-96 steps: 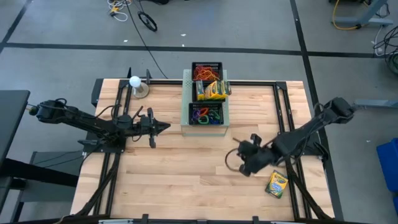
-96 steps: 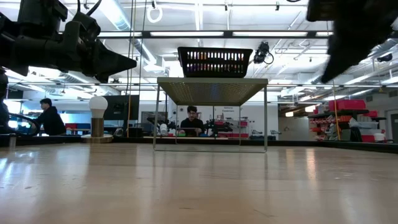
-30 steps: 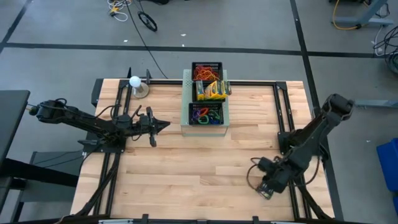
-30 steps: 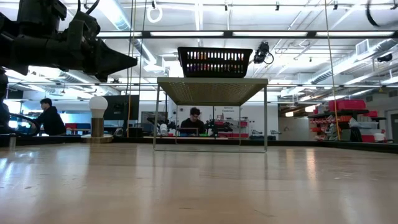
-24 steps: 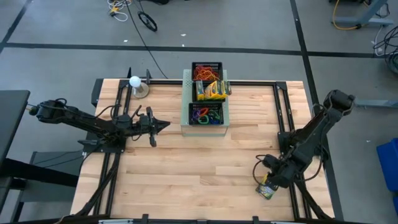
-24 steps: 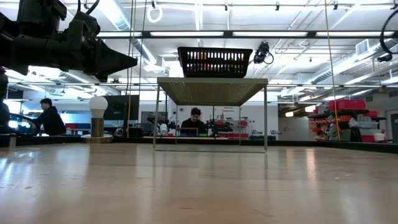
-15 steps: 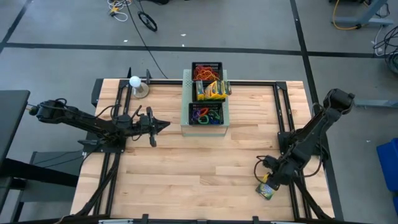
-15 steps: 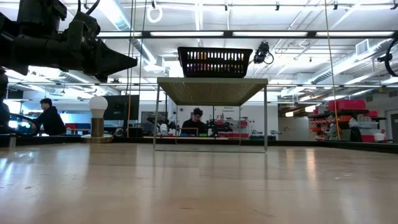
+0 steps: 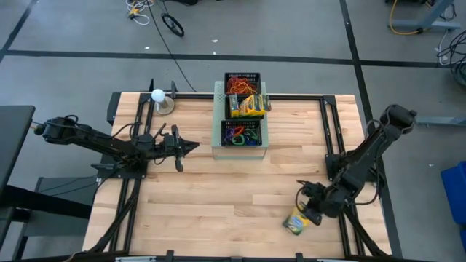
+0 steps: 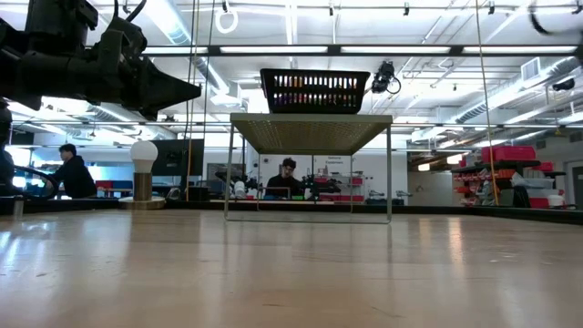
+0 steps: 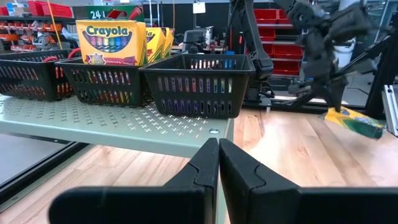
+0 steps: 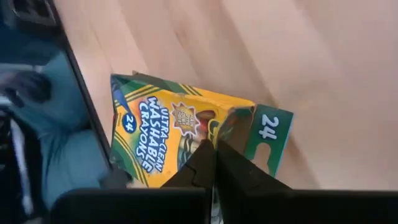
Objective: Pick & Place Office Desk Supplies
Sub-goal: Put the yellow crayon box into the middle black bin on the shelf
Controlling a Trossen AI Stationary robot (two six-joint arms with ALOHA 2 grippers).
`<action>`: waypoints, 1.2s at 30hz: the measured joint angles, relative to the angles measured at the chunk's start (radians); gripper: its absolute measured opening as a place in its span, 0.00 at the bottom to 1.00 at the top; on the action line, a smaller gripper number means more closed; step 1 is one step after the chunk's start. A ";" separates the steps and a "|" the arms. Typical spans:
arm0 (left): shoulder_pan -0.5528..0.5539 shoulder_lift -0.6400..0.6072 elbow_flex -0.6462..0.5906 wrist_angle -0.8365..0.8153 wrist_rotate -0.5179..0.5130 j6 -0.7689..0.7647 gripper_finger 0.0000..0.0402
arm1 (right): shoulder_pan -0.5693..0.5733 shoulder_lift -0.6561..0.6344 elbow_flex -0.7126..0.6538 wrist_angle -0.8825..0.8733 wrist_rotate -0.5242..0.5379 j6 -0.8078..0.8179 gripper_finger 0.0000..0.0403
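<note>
The loose crayon box (image 9: 295,223) is held by the right pincer just above the wooden worktop (image 9: 218,196), well apart from the pale-green perforated stand (image 9: 241,138) and off toward the right arm's side, near the worktop's front edge. It is yellow with green ends and sits skewed rather than square to the worktop's boards. Up close it reads "Ultra-Clean Washable Crayons" with a "24" on its green flap (image 12: 268,134), and that flap stands open.

The right pincer (image 9: 309,211) grips the box by its edge, on the side nearer the right arm's base. In the right wrist view its two dark fingers (image 12: 211,163) are pressed together with their tips over the box, and the box's edge is pinched between them.

On the stand three black mesh trays (image 9: 241,134) stand in a row: the nearest and farthest hold coloured rubber bands (image 9: 240,135), the middle one more crayon boxes (image 9: 249,105). A white ball on a stand (image 9: 158,95) sits beside the far end of the perforated stand, on the left arm's side.

The left pincer (image 9: 191,146) hangs above the worktop beside the stand, fingers closed and empty, pointing at the trays.
</note>
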 joint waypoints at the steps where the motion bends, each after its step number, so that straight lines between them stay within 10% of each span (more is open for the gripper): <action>1: 0.000 0.000 0.000 0.000 0.000 0.000 0.05 | -0.019 0.007 0.029 -0.027 0.020 -0.038 0.02; 9: 0.000 0.000 0.000 0.000 0.000 0.000 0.05 | -0.219 0.258 0.414 -0.325 0.110 -0.460 0.01; 20: 0.000 0.000 0.000 0.000 0.000 0.000 0.05 | -0.303 0.809 0.984 -0.662 0.521 -1.005 0.00; 36: 0.000 0.000 0.000 -0.002 0.000 0.000 0.05 | -0.296 1.097 1.118 -0.687 0.904 -1.343 0.02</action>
